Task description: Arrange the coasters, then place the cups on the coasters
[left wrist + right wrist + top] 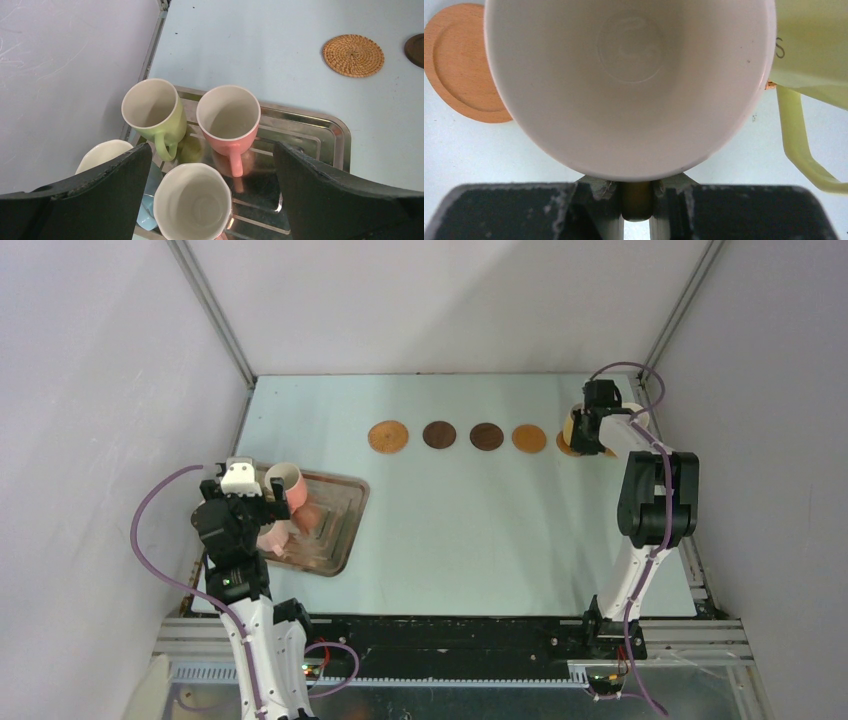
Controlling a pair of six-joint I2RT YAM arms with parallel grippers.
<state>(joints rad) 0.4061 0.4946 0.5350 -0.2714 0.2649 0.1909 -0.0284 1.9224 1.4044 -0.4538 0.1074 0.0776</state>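
Observation:
Several coasters lie in a row at the back: a woven one [388, 436] [353, 55], two dark brown [439, 434] [487, 436] and an orange-brown one [529, 438] [459, 65]. At the row's right end my right gripper [592, 428] [636, 187] is shut on the handle of a yellow cup [575, 430] [629, 75], over the edge of another coaster [566, 448]. A pale yellow-green cup [814, 45] stands just right of it. My left gripper [262, 505] [212, 150] hangs open above the tray's cups: light green [152, 112], salmon pink [229, 120], pale pink [192, 202] and a partly hidden blue one [150, 210].
The metal tray [340, 530] [320, 125] sits at the table's left edge, close to the left wall and frame rail [215, 320]. The right arm's elbow [655, 495] stands by the right wall.

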